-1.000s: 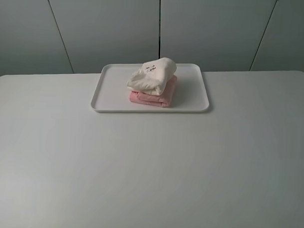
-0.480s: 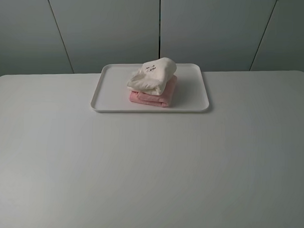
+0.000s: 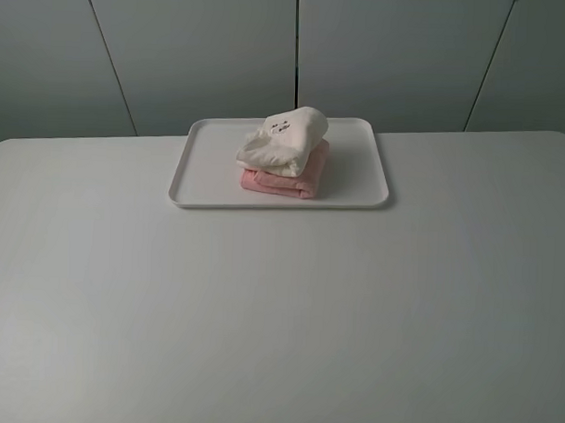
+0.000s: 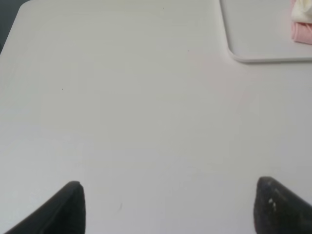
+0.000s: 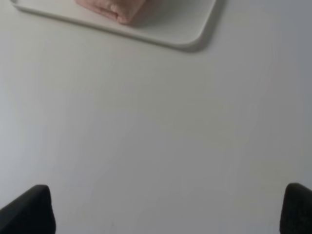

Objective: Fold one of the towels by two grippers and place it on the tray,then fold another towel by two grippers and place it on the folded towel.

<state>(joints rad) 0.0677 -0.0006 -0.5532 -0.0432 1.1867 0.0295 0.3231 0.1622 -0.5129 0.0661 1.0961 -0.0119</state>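
The white tray (image 3: 358, 182) sits at the back middle of the table. On it lies the folded pale pink towel (image 3: 307, 178), and the cream-white towel (image 3: 283, 142) rests folded on top of it. Neither arm shows in the exterior high view. In the left wrist view my left gripper (image 4: 168, 207) is open over bare table, with the tray corner (image 4: 253, 48) and both towels' edge (image 4: 302, 24) far off. My right gripper (image 5: 165, 209) is open too, well short of the tray (image 5: 180, 29) and the pink towel (image 5: 114, 7).
The white table (image 3: 279, 313) stretches wide in front of the tray. Grey wall panels (image 3: 381, 57) stand behind the table's far edge. The table's left far corner (image 4: 22, 7) shows in the left wrist view.
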